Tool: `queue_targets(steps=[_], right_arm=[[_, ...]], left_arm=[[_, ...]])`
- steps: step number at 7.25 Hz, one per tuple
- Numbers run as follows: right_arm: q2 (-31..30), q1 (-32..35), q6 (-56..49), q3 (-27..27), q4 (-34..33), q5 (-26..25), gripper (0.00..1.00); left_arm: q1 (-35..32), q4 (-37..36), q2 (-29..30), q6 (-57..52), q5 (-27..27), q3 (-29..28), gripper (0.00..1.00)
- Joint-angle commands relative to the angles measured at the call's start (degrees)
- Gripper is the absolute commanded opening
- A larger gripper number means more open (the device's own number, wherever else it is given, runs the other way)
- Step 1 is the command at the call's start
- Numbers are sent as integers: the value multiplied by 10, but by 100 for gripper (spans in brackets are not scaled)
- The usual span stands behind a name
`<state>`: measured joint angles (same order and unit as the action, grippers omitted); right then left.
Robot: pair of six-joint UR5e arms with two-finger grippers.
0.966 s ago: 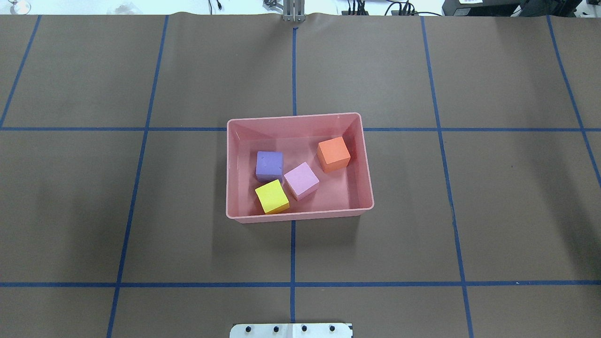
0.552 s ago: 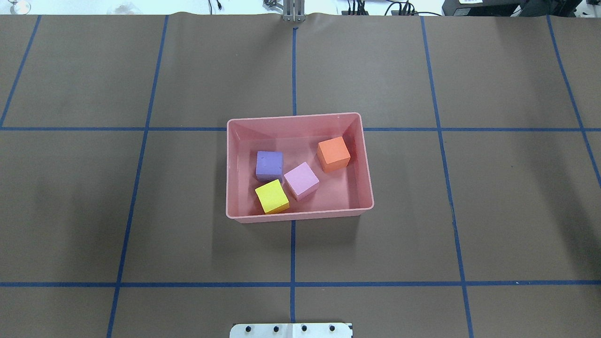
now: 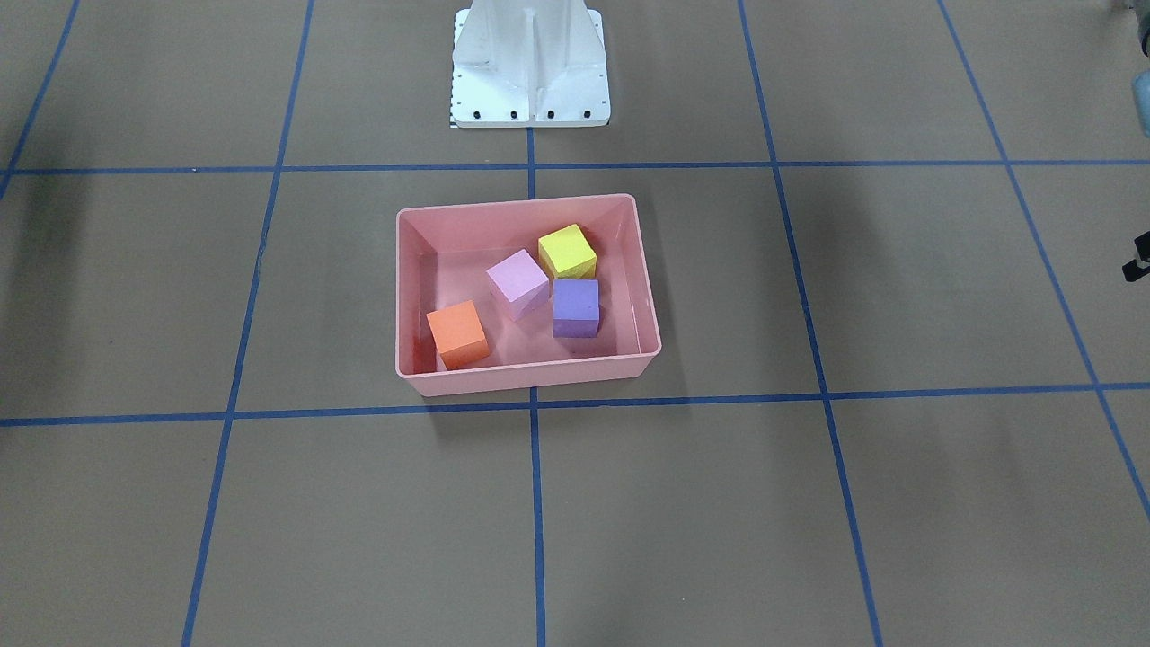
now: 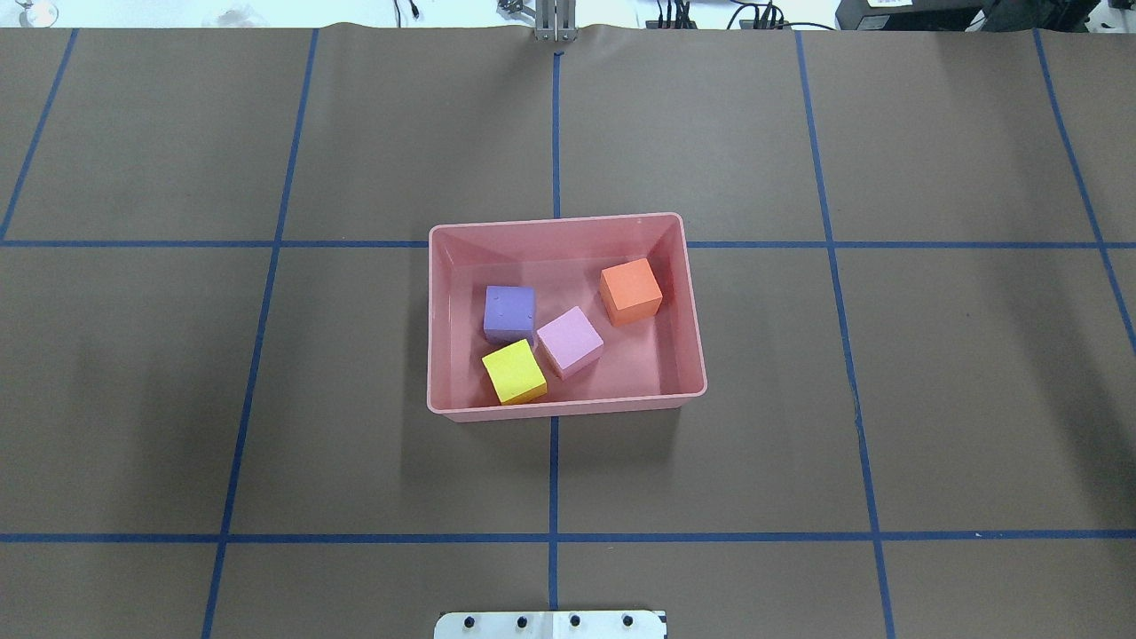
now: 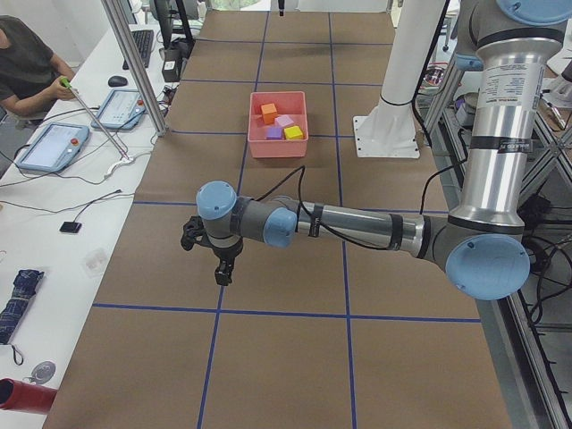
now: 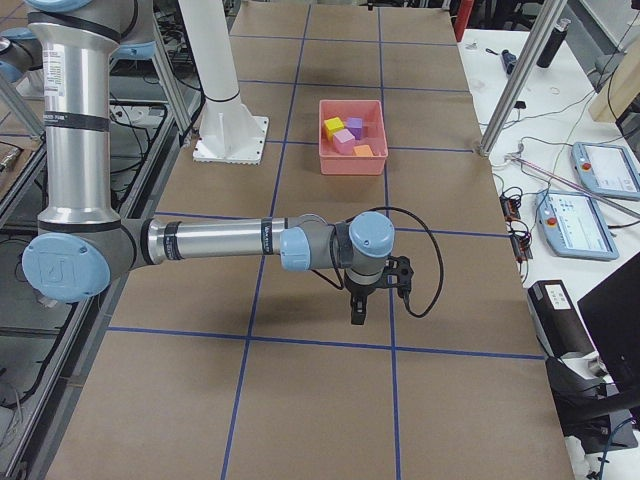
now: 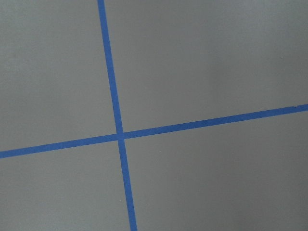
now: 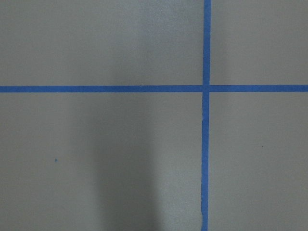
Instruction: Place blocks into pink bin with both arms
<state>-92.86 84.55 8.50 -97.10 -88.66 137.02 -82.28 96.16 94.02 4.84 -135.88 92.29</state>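
**Arms.** The left arm [image 5: 357, 228] reaches out low over the table [image 4: 266, 399], well apart from the pink bin [image 4: 603, 406], off the bin's robot-left end. The left gripper [image 5: 220, 275] points down at the table. Its fingers are parted. The right arm [image 6: 210, 240] mirrors this off the bin's opposite end. The right gripper [image 6: 357, 315] also points down, and its fingers are parted too. Both wrist views show only table surface and crossing blue tape lines [image 7: 118, 134]. A dark fragment [image 3: 1137, 256] is cut off at the front view's edge and cannot be identified.

**Bin.** The bin stands just beyond the white pedestal [image 3: 530, 63], astride a tape line.

**Blocks.** All four lie inside the bin.
- The yellow block [image 4: 513, 373] is by the bin's robot-side wall.
- The light pink block [image 4: 570, 342] is just beside the yellow one.
- The purple block [image 4: 508, 313] is directly behind the yellow one. Whether these three touch cannot be told.
- The orange block [image 4: 630, 291] sits apart, toward the bin's far robot-right corner. In the front view the bin wall hides its base.
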Motion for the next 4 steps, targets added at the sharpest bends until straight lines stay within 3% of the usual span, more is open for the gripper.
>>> queue_targets(steps=[1,4], right_arm=[[0,0,-1,6,1,0,100],[3,-1,6,12,1,1,100]], left_arm=[[0,1,-2,-3,-2,1,100],[0,6,-7,-1,0,4,100]])
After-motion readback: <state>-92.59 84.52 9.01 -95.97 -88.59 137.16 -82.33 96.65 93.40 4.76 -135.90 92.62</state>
